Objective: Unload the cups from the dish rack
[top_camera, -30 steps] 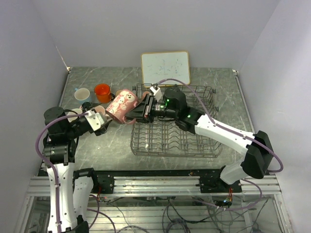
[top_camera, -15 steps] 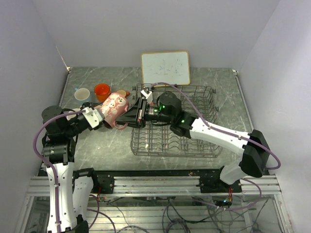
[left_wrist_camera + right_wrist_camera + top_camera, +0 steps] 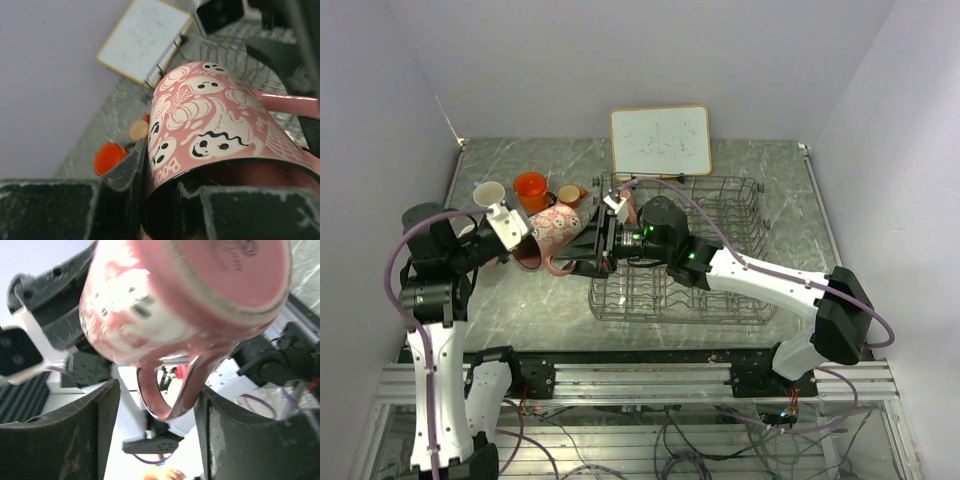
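Rack (image 3: 665,292) on desk (image 3: 535,305) right of centre, board (image 3: 660,140) behind it, three cups (image 3: 531,186) beyond its left end, mug (image 3: 552,228) nearer, seemingly above the desk.

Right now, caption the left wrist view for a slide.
Left hand pinching the rim of a pink ghost mug, dish rack behind.

The pink mug (image 3: 215,125) wears white ghosts with black faces, white cobwebs and "Boo" lettering. The orange mug (image 3: 531,188) is plain, the peach cup (image 3: 572,195) too. The dish rack (image 3: 650,295) is dark grey wire; the tabletop (image 3: 520,300) is grey marble with pale veins.
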